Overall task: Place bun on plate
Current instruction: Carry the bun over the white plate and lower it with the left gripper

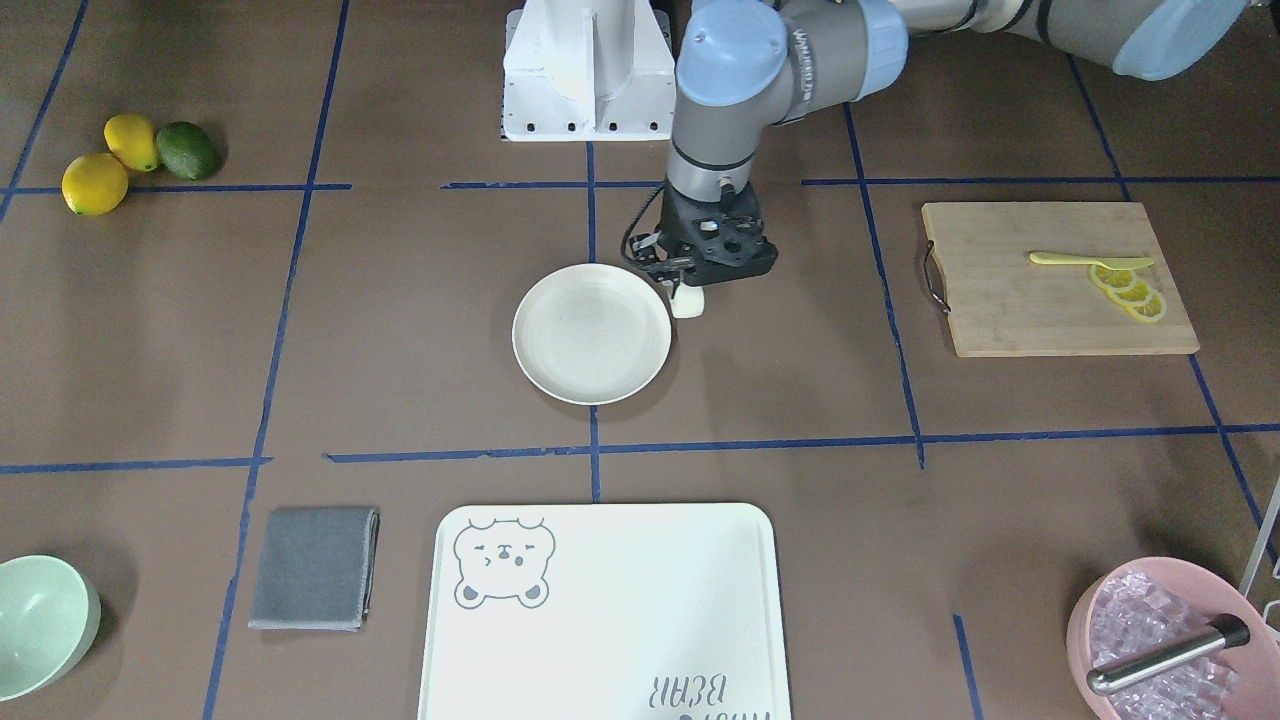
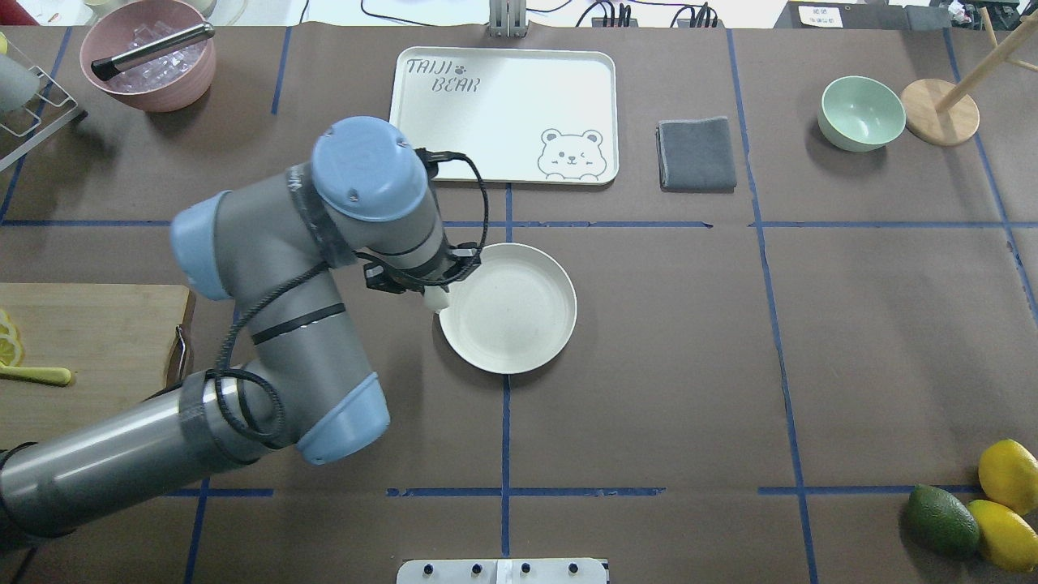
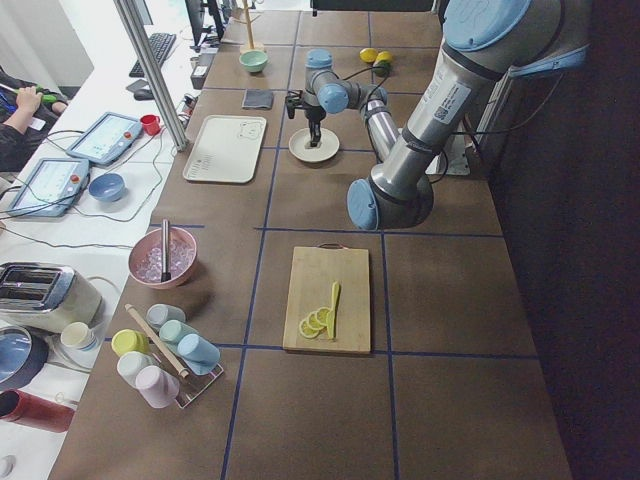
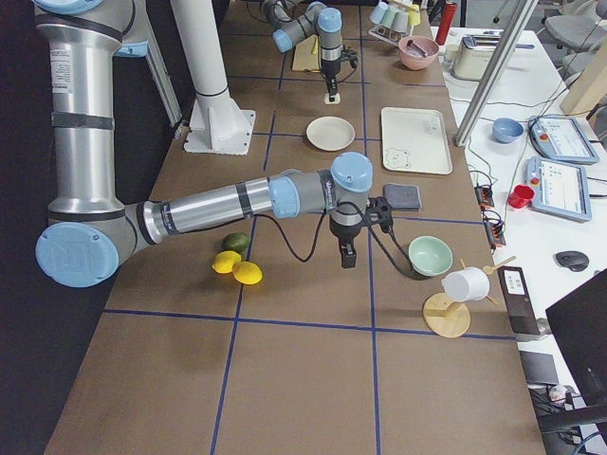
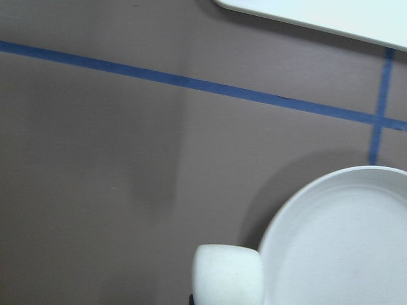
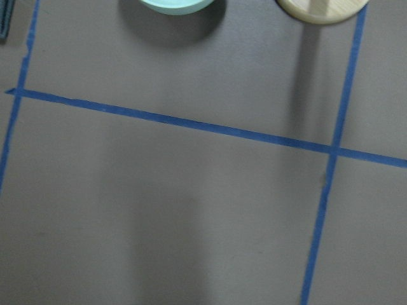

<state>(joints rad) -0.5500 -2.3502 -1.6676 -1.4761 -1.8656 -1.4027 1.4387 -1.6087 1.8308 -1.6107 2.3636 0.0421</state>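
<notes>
The round cream-white plate (image 2: 519, 324) lies at the middle of the table, also seen in the front view (image 1: 590, 345) and in the left wrist view (image 5: 346, 248). My left gripper (image 2: 434, 294) hangs at the plate's edge on the robot's left side, shut on the small white bun (image 1: 688, 303). In the left wrist view the bun (image 5: 227, 274) sits at the bottom, touching or overlapping the plate's rim. My right gripper (image 4: 348, 256) shows in the exterior right view and at the top edge of the left view, low over bare table near the mint bowl. I cannot tell whether it is open or shut.
Beyond the plate are the bear tray (image 2: 503, 105), a folded grey cloth (image 2: 696, 154), a mint-green bowl (image 2: 859, 113) and a wooden stand (image 2: 941, 109). On the robot's left are a cutting board (image 1: 1010, 300) with lemon slices and a pink ice bowl (image 2: 150, 65). Lemons and an avocado (image 2: 973, 503) lie near right.
</notes>
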